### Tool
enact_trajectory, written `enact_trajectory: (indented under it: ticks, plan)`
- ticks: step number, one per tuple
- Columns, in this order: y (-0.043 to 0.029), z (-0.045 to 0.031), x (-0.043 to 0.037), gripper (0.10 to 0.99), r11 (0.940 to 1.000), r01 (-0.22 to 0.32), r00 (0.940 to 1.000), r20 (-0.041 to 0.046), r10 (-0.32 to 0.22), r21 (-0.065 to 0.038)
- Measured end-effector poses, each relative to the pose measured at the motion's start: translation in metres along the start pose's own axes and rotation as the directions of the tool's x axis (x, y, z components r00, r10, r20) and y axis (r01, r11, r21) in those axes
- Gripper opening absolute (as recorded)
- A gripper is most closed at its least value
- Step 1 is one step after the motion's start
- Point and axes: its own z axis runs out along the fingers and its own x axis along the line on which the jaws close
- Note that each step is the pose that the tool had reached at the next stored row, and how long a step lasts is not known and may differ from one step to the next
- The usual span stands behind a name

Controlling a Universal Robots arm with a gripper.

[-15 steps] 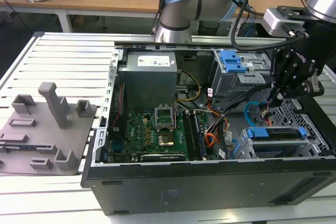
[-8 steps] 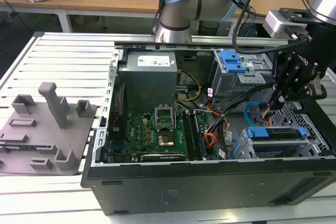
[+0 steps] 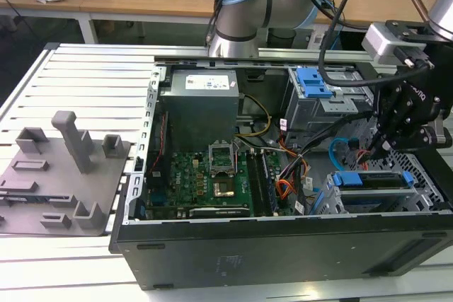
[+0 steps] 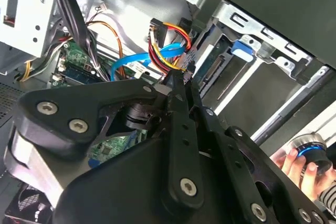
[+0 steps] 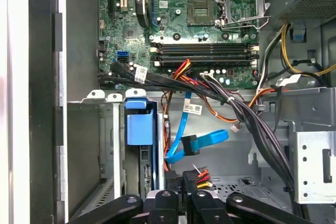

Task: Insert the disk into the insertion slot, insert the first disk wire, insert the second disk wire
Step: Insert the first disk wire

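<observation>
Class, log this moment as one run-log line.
disk: in insertion slot | gripper: shut on red-yellow-black wire plug | blue wire: near disk

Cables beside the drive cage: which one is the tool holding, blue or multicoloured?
The red-yellow-black wire bundle, its end pinched in the tool. The flat blue cable hangs loose beside it, untouched.

arm (image 3: 241, 12) showing silver-grey tubes with pale-blue joint caps, top centre of exterior view | black cables (image 3: 333, 22) hanging off it toward the exterior view's right | grey wrist block (image 3: 388, 39) sitting over matte-black gripper (image 3: 382, 148) | silver screws (image 4: 47, 107) dotting its black linkage plates in second wrist view
</observation>
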Motion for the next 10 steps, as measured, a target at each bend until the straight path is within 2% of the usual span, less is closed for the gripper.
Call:
enact_trajectory:
  ticks: [4,10]
  plan:
    - [-0.0001,0.0001,0.0065,0.165,1.0000,0.000,1.0000,-0.0001,0.000,0.000]
    - [-0.0003,0.0016,0.0069,0.165,1.0000,0.000,1.0000,0.0000,0.000,0.000]
